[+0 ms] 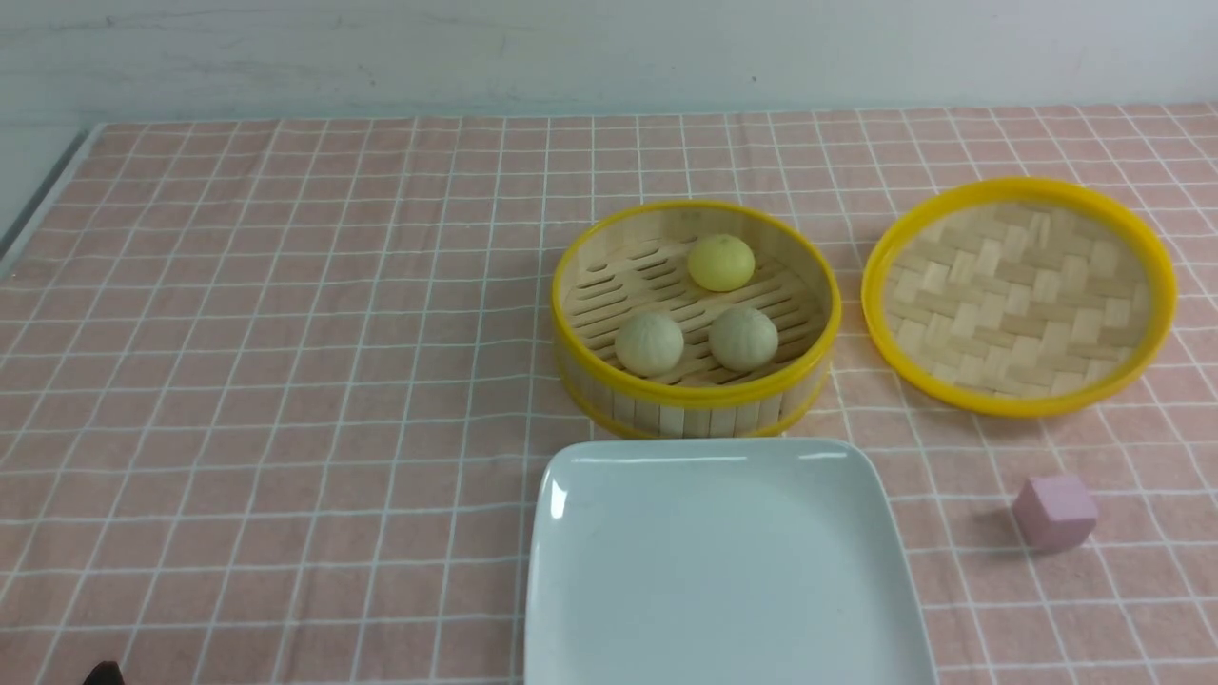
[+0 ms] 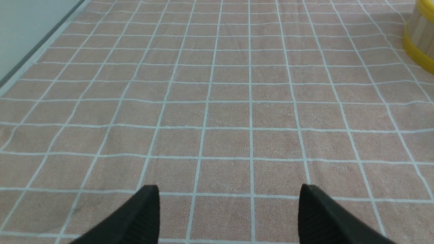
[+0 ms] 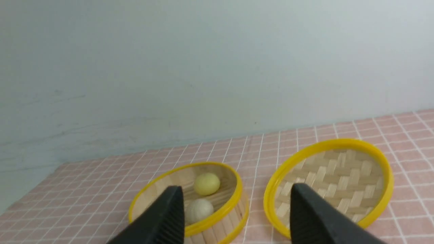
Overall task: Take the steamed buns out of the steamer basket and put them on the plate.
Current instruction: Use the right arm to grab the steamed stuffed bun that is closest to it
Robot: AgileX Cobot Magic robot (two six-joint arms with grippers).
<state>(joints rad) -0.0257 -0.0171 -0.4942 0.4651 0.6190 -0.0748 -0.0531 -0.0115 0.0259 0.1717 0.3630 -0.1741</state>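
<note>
Three buns (image 1: 744,338) in the basket (image 1: 699,398) look soft, light: pinch gently across the middle. My left gripper (image 2: 226,191) and right gripper (image 3: 237,191) gape empty.

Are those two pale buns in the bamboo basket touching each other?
Apart. The front view shows a strip of slatted floor between the left pale bun and the right pale bun.

The left gripper (image 2: 229,189) hangs low over a pink cloth (image 2: 217,101) with thin white lines in squares. Its two black fingers (image 2: 142,217) stand wide apart, and between them only cloth shows. Farther ahead, at the side, a small part of the steamer basket (image 2: 420,37) is seen: yellow rim, pale wooden slats.
</note>
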